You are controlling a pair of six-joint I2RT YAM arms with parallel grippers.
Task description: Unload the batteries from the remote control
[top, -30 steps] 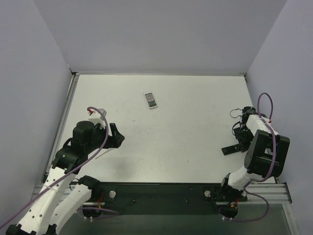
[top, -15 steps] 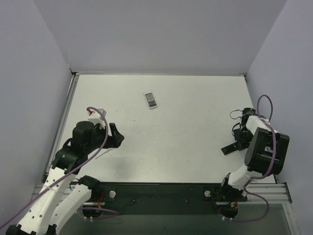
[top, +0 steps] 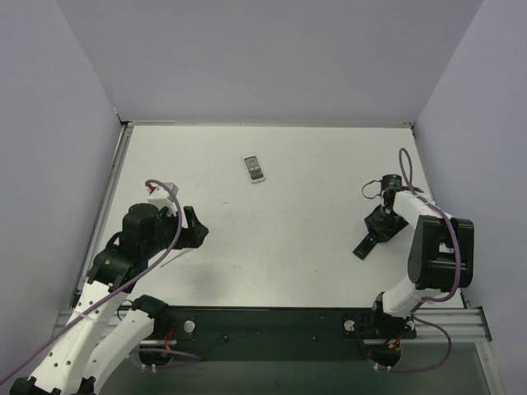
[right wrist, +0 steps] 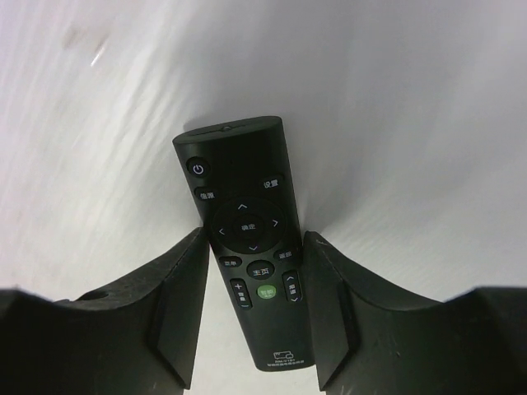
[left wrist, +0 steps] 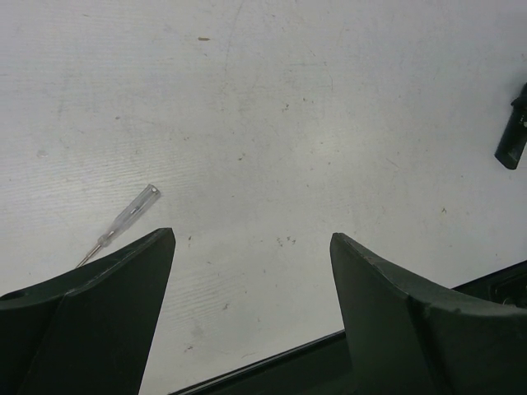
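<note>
**Top view.** The right gripper (top: 376, 229) is mostly covered by its own wrist, so the gap between its jaws cannot be read here. The remote (top: 363, 247) sticks out of it toward the near left as a short black bar, on the right side of the worktop (top: 313, 197). Whether it touches the surface cannot be told. The left gripper (top: 196, 229) shows as a dark fork on the left side, well apart from the remote. A white remote (top: 254, 169) lies far back near the middle, its buttons too small to make out. The worktop is white and lightly scuffed, shut in at the back and both sides by plain pale lilac-grey walls (top: 263, 58). A black rail (top: 272, 321) runs along the near edge.

**Left wrist view.** Only the dark tips of the jaws are in frame, cut off by the lower edge. They stand wide over bare, speckled worktop. A thin clear tool (left wrist: 123, 220) lies just beyond the left-hand tip, its lower end hidden behind it. A dark shape (left wrist: 512, 136) is cut by the right edge, and too little of it shows to name it.

**Right wrist view.** The jaws press against both long sides of the remote and hold it by its lower half. It is slim and matt black with a rounded far end. It has a power button at the top left, a ring pad below, and one green button. The larger white characters can be read, but the tiny print near the bottom cannot. Only the button face shows, since the back is turned away. The white surface behind is blurred and streaked.
</note>
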